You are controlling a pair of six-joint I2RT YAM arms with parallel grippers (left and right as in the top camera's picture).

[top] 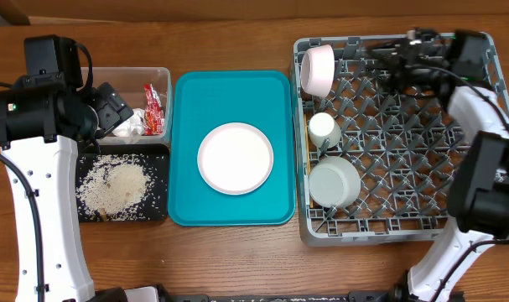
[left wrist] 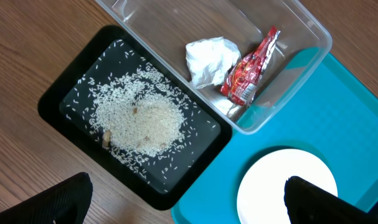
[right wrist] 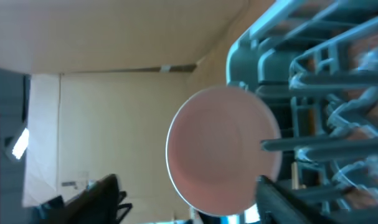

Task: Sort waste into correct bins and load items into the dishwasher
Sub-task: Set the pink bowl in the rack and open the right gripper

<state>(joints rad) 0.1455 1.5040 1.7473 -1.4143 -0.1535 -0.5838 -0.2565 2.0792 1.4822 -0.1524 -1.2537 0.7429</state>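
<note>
Overhead, I see the grey dish rack [top: 388,228] filling the right side of the frame, with a pale pink bowl [top: 318,69] standing on its edge in the rack's upper left corner. Below it along the rack's left side sit a small white cup [top: 324,130] and a second bowl [top: 335,182]. My right gripper [top: 380,60] hangs over the top of the rack just right of the pink bowl, apart from it. In the right wrist view its fingers [right wrist: 108,194] are spread wide on either side of that bowl and grasp nothing. The round plate [top: 236,158] lies at the centre of the teal tray [top: 187,92], mid frame. At the upper left, the clear tub [top: 128,77] holds the red wrapper [top: 154,109] and the crumpled tissue [top: 132,126]. Touching the tub's lower side is the black tray [top: 158,155], where the rice [top: 116,186] is heaped and scattered. My left gripper [top: 111,109] hovers over the tub. The left wrist view shows its fingers [left wrist: 58,202] released, wide apart and empty.
</note>
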